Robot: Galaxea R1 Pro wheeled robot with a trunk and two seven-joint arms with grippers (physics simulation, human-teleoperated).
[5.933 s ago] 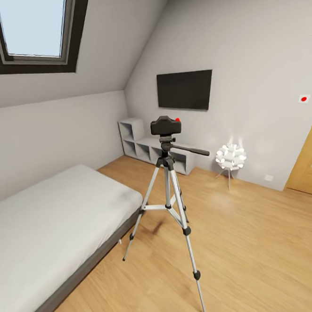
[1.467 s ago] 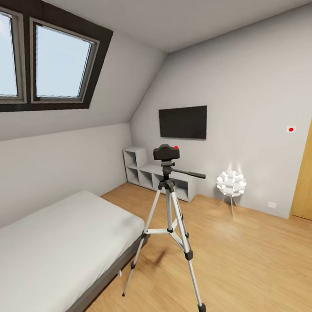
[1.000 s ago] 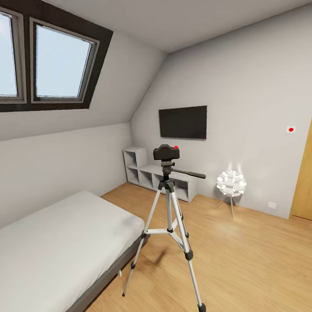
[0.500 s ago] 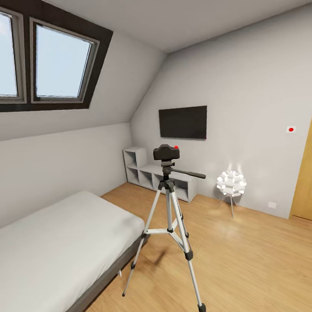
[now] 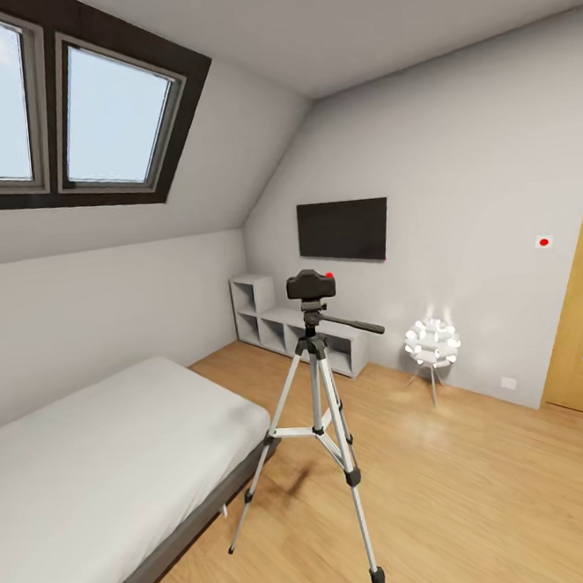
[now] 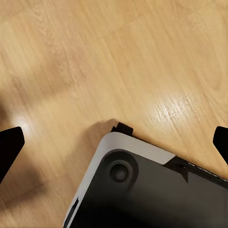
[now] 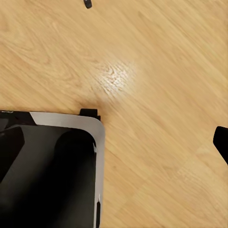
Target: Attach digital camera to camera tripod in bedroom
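The small black digital camera (image 5: 310, 284) with a red button sits on the black head of the tall silver-legged camera tripod (image 5: 324, 417); the tripod stands on the light wood plank floor (image 5: 486, 495) just beside the grey bed with a white mattress (image 5: 95, 472); a black wall-mounted TV (image 5: 343, 230) hangs behind; in each wrist view the left gripper (image 6: 114, 142) and right gripper (image 7: 114, 142) hang over the floor and the robot's grey-edged black base (image 6: 142, 190), dark fingertips at opposite edges, spread wide apart, holding nothing

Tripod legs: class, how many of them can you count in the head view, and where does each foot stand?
3. One leg slants toward the bed; one leg comes nearest the viewer; the third leg runs behind it, its foot hidden.
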